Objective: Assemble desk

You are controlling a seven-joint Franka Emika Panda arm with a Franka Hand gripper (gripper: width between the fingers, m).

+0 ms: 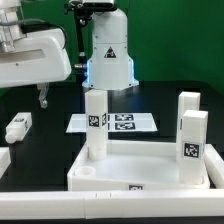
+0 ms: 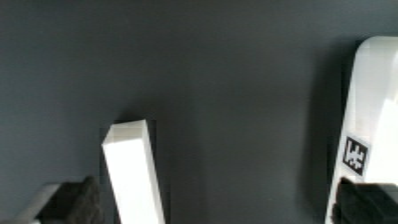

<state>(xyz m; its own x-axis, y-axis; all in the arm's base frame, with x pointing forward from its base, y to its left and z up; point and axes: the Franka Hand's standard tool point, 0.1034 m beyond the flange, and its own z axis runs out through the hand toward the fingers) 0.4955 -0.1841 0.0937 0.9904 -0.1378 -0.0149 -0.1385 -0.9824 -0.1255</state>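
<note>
The claw [image 1: 42, 98] hangs open and empty above the counter [image 1: 45, 140], apparently nearest the loose leg [image 1: 17, 127] just below it; next, descend and grasp that leg for the desk top [image 1: 110, 172].

Quick headcount: one desk top [image 1: 110, 170], the big white tray thing, near the front. Four white legs: three standing on the top, one on the exterior view's left [image 1: 96, 125] and two on its right [image 1: 193, 147] [image 1: 188, 104], plus one lying loose [image 1: 18, 127] on the table far left. One marker board [image 1: 125, 122] behind. One gripper [image 1: 42, 97].
</note>
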